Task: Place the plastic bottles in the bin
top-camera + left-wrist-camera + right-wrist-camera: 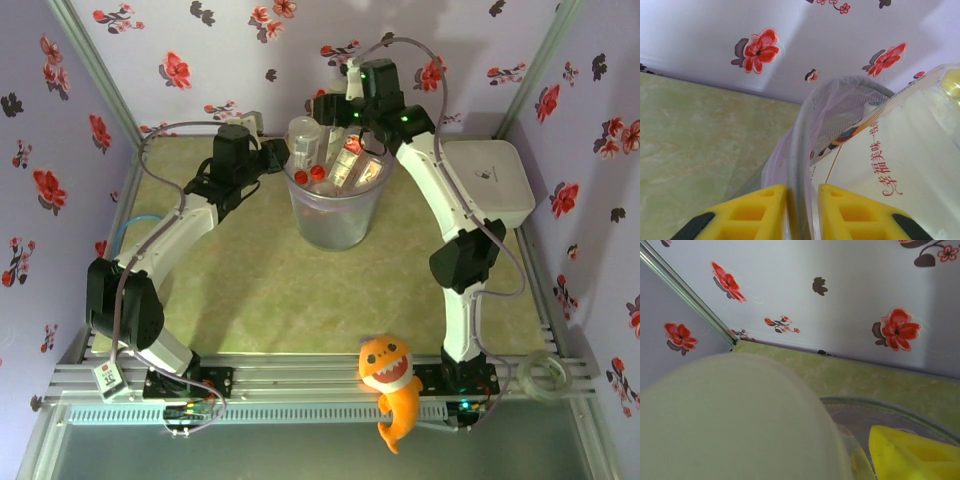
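The left claw (802, 196) is squeezed tight on the rim of the see-through grey round plastic bin (799, 135). The thin wall of the bin goes up between its two yellow fingers (760, 210). Just to the right of this claw, inside the bin, leans a clear plastic bottle (900, 160) with red writing on its white label. To the left of the claw is the pale green bench (695, 135). Past the claw is the purple wall with red flowers (715, 30).

The right claw (342, 115) hangs over the far side of the bin. Its own camera shows one yellow finger (912, 455) low on the right. A big blurry pale round thing (730, 420) sits very close on the left of it. This claw is apart, but I cannot tell if it holds anything.

Right under this claw, the plastic bottles (335, 165) are packed in the bin and poke up over the top. Some have red caps. Off to the claw's right sits a white rounded square box (487, 180). Well away, at the near edge of the bench, is an orange soft toy (392, 385).
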Robot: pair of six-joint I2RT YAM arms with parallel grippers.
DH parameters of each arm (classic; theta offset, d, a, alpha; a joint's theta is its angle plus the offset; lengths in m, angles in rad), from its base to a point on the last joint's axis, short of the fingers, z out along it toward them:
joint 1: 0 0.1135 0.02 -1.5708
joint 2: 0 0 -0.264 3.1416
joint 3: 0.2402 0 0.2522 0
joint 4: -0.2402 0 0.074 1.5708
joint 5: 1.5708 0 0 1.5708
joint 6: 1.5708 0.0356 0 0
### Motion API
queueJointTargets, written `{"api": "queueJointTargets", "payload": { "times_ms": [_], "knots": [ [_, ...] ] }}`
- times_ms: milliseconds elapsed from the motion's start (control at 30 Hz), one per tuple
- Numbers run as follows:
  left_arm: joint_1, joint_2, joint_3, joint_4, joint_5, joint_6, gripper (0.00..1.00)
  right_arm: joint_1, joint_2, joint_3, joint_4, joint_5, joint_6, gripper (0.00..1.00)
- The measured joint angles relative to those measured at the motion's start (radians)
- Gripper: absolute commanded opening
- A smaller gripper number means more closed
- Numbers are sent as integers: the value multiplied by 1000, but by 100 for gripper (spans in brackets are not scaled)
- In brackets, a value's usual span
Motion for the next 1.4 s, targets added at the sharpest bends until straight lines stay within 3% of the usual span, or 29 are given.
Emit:
{"api": "queueJointTargets", "payload": {
  "times_ms": [367, 667, 900, 1000, 1133, 1400],
  "knots": [
    [0, 0, 0, 1, 0, 0, 25, -45, -2, 76, -39, 7, 0, 80],
    [0, 0, 0, 1, 0, -1, 33, -92, -115, -68, -13, 11, 1, 80],
    [0, -5, 0, 0, 0, 0, 47, -145, -256, -246, 45, 11, 6, 80],
    [0, -15, 1, -11, 0, 11, 71, -195, -325, -338, 58, 11, 12, 83],
    [3, -30, 14, -19, -1, 24, 97, -266, -417, -486, 74, 24, 16, 99],
    [61, -138, 26, -65, -24, 61, 100, -384, -593, -814, 97, 73, 7, 99]
  ]
}}
